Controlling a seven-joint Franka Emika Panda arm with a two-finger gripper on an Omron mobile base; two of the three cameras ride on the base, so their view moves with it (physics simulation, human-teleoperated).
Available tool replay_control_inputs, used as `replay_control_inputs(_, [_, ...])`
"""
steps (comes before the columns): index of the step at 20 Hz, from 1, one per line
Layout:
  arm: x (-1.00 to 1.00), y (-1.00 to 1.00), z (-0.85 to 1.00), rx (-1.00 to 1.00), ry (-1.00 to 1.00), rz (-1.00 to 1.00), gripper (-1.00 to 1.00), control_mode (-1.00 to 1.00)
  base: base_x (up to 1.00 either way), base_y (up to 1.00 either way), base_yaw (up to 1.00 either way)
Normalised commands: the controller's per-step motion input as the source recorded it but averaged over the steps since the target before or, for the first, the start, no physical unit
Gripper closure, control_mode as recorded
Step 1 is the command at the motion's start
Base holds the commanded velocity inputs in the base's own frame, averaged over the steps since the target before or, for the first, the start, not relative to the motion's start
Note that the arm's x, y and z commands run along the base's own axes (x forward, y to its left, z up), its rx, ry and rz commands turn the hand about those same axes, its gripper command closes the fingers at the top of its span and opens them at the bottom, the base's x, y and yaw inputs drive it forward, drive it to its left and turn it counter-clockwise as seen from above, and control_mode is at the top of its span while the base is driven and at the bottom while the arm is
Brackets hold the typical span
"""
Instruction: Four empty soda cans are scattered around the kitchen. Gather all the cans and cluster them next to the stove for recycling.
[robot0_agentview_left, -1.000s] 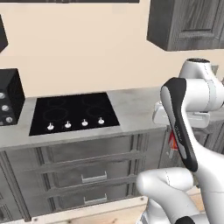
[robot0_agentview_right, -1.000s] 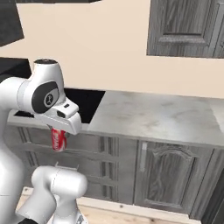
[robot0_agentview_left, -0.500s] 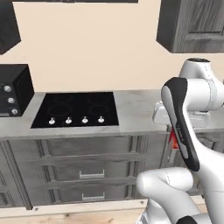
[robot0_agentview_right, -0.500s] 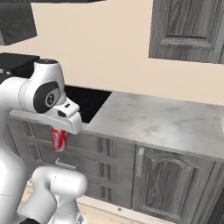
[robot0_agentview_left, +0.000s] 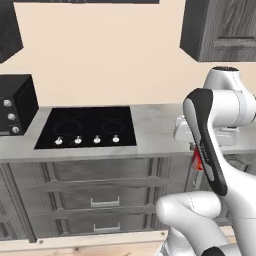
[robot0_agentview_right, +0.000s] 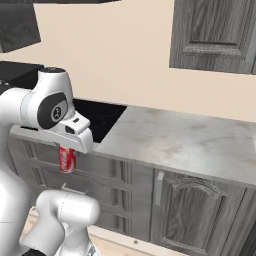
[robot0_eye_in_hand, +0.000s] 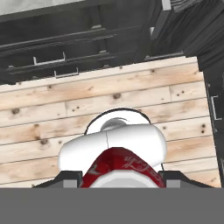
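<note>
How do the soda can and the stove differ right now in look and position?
The soda can is red and upright, hanging under the hand in front of the drawers; the stove is flat black glass set into the counter. The can is far smaller than the stove. Both carry white markings.

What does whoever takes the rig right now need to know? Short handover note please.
Gripper: shut on a soda can, held upright below the hand, in front of the drawers and lower than the counter edge.
Stove: ahead on the counter, with a bare stretch of counter on its right. A black appliance with knobs stands to the stove's left.
Done: one can in hand; none sit by the stove yet.
Left: lift this can onto the counter beside the stove, then fetch the other three, which are out of view.
</note>
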Motion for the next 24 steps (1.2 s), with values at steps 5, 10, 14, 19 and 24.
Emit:
replay_control_inputs(5, [0.0,0.0,0.0,0.0,0.0,0.0,1.0,1.0,0.41,-0.01,-0.01])
replay_control_inputs(10, [0.0,0.0,0.0,0.0,0.0,0.0,1.0,1.0,0.53,0.0,-0.03])
replay_control_inputs(14, [0.0,0.0,0.0,0.0,0.0,0.0,1.0,1.0,0.24,-0.05,0.0])
replay_control_inputs(19, [0.0,0.0,0.0,0.0,0.0,0.0,1.0,1.0,0.38,-0.04,0.0])
replay_control_inputs(24, [0.0,0.0,0.0,0.0,0.0,0.0,1.0,1.0,0.53,-0.09,0.0])
